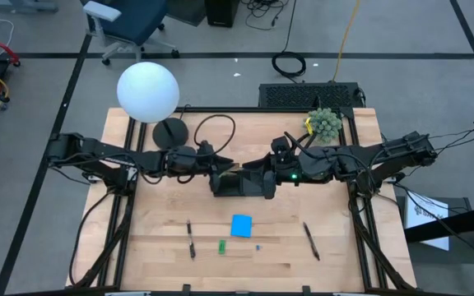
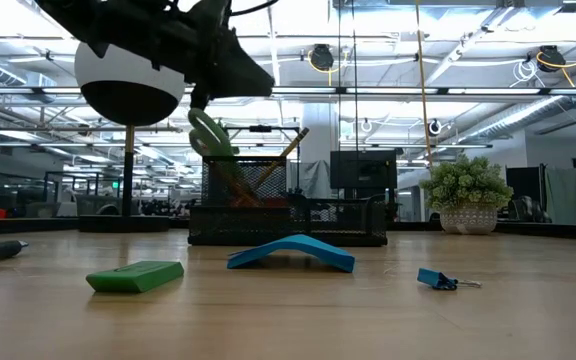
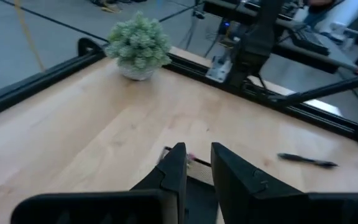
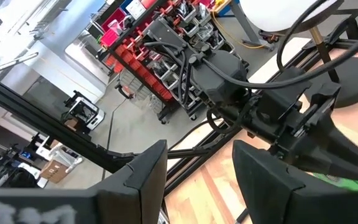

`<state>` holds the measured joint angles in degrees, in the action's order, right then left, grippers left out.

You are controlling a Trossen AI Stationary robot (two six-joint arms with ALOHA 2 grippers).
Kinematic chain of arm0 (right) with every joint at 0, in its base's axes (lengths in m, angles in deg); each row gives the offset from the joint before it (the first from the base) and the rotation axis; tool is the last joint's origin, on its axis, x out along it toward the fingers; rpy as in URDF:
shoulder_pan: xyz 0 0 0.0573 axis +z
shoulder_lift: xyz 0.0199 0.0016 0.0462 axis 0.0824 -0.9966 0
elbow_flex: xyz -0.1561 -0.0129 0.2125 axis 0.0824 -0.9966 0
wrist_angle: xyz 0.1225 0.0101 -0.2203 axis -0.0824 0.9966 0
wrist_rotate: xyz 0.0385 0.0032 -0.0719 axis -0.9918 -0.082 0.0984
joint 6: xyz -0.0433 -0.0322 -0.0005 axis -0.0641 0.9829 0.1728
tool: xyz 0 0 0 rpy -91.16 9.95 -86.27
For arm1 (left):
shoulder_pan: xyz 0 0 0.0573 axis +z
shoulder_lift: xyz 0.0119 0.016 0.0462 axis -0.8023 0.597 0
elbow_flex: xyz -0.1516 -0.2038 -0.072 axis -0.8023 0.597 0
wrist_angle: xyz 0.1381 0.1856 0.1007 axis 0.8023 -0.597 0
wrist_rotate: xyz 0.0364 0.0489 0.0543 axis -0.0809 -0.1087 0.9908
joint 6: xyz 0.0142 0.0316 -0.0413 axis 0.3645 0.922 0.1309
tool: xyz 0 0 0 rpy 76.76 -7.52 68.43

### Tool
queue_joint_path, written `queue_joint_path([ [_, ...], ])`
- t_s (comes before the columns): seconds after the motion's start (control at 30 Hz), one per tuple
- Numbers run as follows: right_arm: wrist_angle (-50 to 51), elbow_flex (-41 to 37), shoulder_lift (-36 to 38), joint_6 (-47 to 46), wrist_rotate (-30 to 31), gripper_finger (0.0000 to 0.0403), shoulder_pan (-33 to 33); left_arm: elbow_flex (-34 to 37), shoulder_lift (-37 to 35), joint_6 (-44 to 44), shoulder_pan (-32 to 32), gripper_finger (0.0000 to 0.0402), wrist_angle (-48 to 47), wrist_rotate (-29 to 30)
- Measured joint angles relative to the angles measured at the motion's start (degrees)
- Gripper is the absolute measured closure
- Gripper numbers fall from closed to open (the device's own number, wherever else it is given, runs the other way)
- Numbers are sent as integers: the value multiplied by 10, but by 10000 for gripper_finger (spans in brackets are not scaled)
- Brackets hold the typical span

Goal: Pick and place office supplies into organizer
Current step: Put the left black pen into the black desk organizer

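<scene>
- Our left tool hangs right over the organizer, with the green-handled scissors just beneath its tip, handle up and blades down in the tall mesh cup.
- We honestly can't tell if that tool is pinching the scissors or has let go. The tool is nearly closed at their handle and moving, so our guess is this is the pick-up.
- The right tool faces the left one from the other side of the organizer. It's spread open with nothing in it, probably parked close to be ready for the next item.
- A pencil leans in the same cup, just beside the scissors.
- Well clear of both tools, toward the tabletop's near edge, lie the blue note pad, two pens and the tiny green piece, all waiting their turn.
</scene>
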<state>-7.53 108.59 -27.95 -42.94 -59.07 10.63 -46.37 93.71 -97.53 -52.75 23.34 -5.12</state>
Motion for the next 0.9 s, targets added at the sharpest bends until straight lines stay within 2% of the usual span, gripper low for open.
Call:
queue_joint_path([
  [0.23, 0, 0, 0, 17, 0, 232, 0, 0, -24, -24, 0, 328, 4, -50],
  [0.47, 0, 0, 0, 28, 0, 232, -3, -1, -74, 2, -15, 267, 27, -37],
  [0.63, 0, 0, 0, 28, 0, 232, -7, -1, -112, -16, -25, 221, 24, -44],
  [0.9, -15, 0, 0, 32, 35, 232, -8, -1, -173, -85, -55, 200, 23, -108],
])
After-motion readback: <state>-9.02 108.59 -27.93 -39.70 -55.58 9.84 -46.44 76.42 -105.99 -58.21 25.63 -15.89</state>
